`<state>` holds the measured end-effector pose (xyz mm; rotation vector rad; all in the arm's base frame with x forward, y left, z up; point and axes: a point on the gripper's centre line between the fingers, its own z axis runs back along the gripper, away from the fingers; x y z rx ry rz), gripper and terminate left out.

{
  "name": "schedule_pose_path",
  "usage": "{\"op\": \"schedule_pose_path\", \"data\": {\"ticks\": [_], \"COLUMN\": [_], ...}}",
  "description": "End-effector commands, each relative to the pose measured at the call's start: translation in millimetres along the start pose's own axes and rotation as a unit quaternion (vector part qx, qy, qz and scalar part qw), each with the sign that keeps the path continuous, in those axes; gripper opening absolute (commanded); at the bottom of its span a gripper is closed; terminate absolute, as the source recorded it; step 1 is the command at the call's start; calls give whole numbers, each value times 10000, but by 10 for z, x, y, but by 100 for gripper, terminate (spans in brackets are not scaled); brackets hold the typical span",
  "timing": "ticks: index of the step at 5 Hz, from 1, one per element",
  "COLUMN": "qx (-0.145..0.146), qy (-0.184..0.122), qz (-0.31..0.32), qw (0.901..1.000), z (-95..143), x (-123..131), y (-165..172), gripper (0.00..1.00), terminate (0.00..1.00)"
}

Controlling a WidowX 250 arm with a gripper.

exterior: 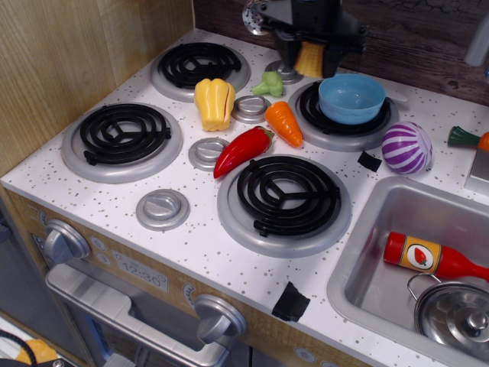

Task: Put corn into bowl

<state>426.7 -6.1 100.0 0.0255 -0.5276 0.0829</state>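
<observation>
1 gripper [309, 55] | jaws clamped on corn [309, 60] | prob. just left of bowl [351, 98]

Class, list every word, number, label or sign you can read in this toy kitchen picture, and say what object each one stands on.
"12:30": raised clock digits on the stove front panel, faint, so only a likely reading.
Red bottle in the sink: orange label with a red picture, perhaps a tomato; no legible words.
Nothing else in the picture carries readable text.
</observation>
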Motion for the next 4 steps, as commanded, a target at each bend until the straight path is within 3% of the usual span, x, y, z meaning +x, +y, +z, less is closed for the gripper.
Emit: {"op": "schedule_pose_path", "data": {"ticks": [1, 2, 3, 4], "qx": [-410, -511, -511, -511], "qy": [-455, -602, -602, -602], "qz": [-242, -206, -206, -206], "qw": [9978, 9967, 9967, 9967], "z": [-270, -327, -327, -327], "x": [177, 229, 229, 229], "y": [-5, -94, -94, -94], "gripper": [0, 100, 100, 100], "terminate": [0, 0, 0, 100]}}
